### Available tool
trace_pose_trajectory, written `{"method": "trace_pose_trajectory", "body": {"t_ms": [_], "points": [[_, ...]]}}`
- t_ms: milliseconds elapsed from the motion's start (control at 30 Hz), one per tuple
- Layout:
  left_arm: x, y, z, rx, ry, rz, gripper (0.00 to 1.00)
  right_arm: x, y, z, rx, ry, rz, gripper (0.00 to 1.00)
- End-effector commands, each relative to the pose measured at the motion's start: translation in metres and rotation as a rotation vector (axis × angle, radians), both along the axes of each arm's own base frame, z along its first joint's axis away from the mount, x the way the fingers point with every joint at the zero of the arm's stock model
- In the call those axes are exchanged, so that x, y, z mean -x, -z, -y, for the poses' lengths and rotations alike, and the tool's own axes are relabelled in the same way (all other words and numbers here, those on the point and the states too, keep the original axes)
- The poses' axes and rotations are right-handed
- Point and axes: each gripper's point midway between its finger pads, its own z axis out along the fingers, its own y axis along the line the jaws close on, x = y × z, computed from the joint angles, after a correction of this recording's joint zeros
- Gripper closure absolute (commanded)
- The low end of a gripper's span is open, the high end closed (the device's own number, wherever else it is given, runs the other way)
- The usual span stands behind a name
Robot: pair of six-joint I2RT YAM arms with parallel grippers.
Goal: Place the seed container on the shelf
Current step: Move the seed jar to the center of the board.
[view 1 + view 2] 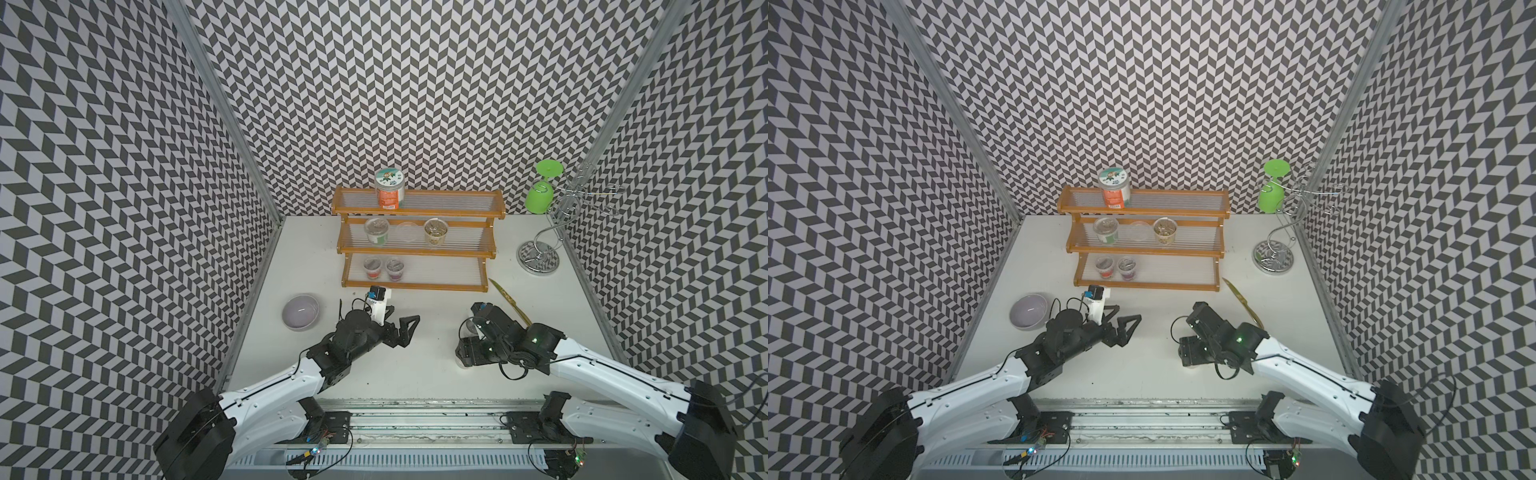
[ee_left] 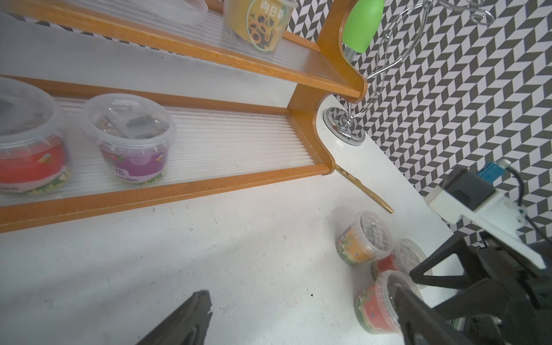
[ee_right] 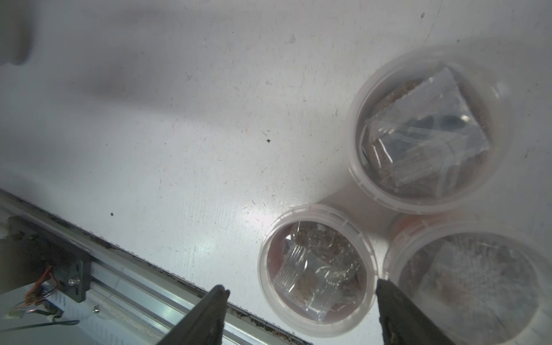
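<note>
Top views, both alike: the left arm point(image 1: 270, 386) extends from the near left toward the middle of the table point(image 1: 395, 374), forearm low. The left gripper point(image 1: 409, 330) points right, just near of the shelf point(image 1: 415, 286), with its jaws spread wide. The right arm point(image 1: 602, 365) extends from the near right, its wrist bent so that the right gripper point(image 1: 464, 355) points down at the table, well near of the shelf's right half. The seed container is almost wholly hidden under that wrist here.

Left wrist view: the left gripper's dark fingers point(image 2: 194, 313) stand far apart with bare table between them. Beyond them the seed container point(image 2: 372, 303), red-labelled with a clear lid, stands upright on the table. Its long axis is vertical and its lid faces up. It is the closest of three tubs set close together, well apart from the shelf's lowest tier. One finger of the right gripper comes down just behind it.

Right wrist view: the camera looks straight down on the seed container's lid. The right gripper straddles it with the jaws spread. One finger is at the rim, beside a second tub point(image 3: 472, 283); whether it touches is unclear. The other finger stands clear of the rim, table showing between. A third tub point(image 3: 427, 128) stands just beyond.
</note>
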Motion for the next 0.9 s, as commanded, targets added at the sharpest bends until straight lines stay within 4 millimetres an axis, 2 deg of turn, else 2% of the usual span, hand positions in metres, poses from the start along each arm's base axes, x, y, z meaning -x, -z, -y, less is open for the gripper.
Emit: {"method": "trace_pose_trajectory", "body": {"t_ms": [0,300,567,733,867], "points": [[-0.003,-0.006,-0.007,-0.005,-0.045,0.023,0.0,-0.003,-0.001,-0.002,0.0,-0.001,0.03,0.2],[-0.004,-0.008,-0.019,-0.003,-0.093,0.029,0.0,-0.002,0.005,-0.01,0.008,-0.037,0.013,0.19],[-0.005,-0.008,-0.025,-0.013,-0.122,0.04,0.0,-0.001,0.008,-0.028,0.041,-0.121,0.033,0.17],[-0.007,-0.005,-0.036,-0.011,-0.181,0.025,0.0,-0.004,0.008,-0.034,0.094,-0.147,0.072,0.11],[-0.005,-0.002,-0.036,-0.011,-0.176,0.023,0.0,-0.001,0.011,-0.035,0.064,-0.121,0.109,0.05]]}}
